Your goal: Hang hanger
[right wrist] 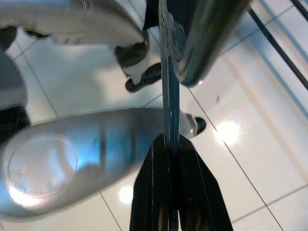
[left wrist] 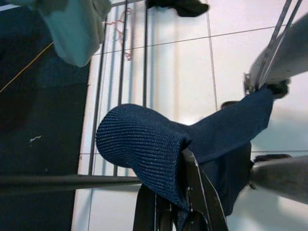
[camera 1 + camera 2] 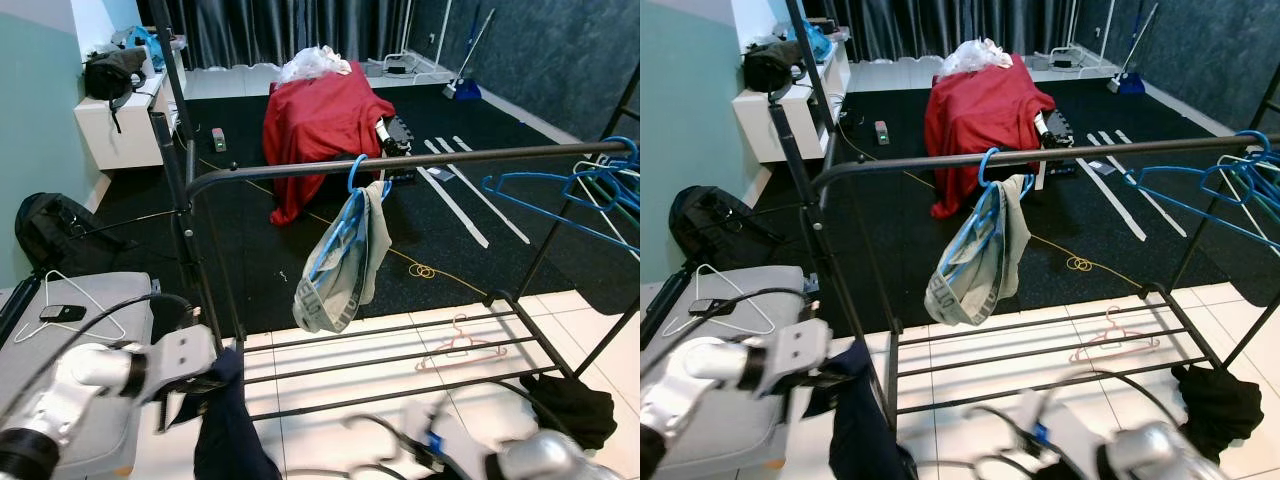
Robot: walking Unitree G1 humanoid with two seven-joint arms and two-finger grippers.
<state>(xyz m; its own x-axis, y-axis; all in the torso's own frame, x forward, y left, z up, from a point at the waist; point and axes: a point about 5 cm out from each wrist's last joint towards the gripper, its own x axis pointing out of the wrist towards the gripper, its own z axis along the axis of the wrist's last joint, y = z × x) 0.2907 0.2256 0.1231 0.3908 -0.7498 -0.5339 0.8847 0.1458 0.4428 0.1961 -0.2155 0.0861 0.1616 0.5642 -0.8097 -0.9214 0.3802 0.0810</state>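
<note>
A black clothes rack rail (image 3: 420,160) crosses in front of me. On it hangs a blue hanger with a grey-green garment (image 3: 340,265). Several bare blue hangers (image 3: 590,185) hang at its right end. Low on my left, my left gripper (image 3: 212,385) is shut on a dark navy knit garment (image 2: 144,149) that droops toward the tiles. Low on my right, blurred, my right gripper (image 3: 428,440) is shut on the thin blue bar of a hanger (image 1: 169,96). Both grippers are below the rail, in front of the rack's lower bars (image 3: 400,355).
A pink hanger (image 3: 455,350) lies on the tiles under the rack, a black garment (image 3: 572,405) at its right foot. A grey case (image 3: 70,340) with a white hanger (image 3: 80,300) and phone is at my left. A red-draped object (image 3: 320,125) stands beyond on black carpet.
</note>
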